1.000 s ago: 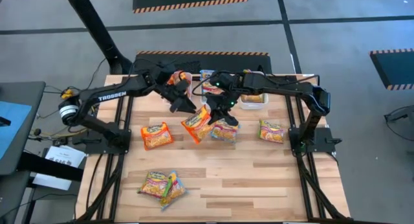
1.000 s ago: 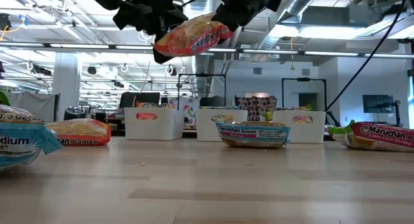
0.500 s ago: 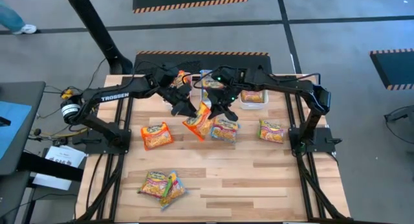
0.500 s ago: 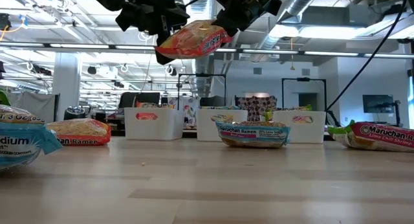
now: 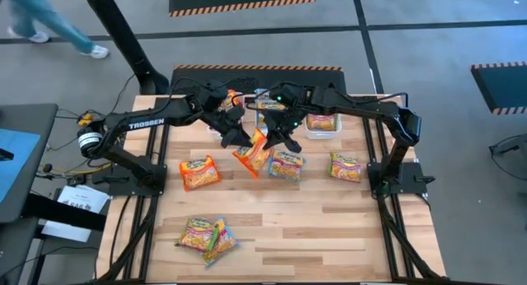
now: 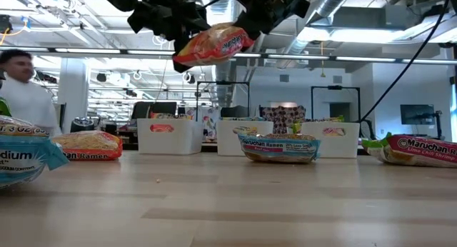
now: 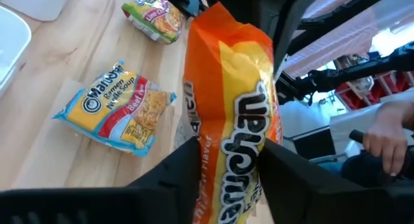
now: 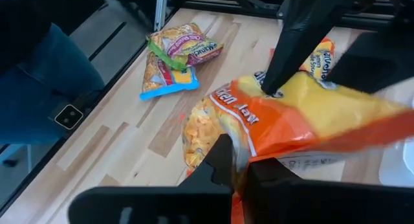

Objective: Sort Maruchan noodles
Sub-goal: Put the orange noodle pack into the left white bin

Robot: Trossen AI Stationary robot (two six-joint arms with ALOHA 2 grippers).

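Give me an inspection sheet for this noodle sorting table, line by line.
Surface: wooden slat table, bare toward its near edge.
Job's things: orange packet held in the air by the right arm; loose packets on the table at, and a pair at.
Bins: white bins along the far edge, some with packets in them.
Clutter: nothing seen.
End effectors: left end effector closing on the orange packet, right end effector shut on it.
Cables: black cables beside the table.
Surroundings: person walking past; open workshop behind.
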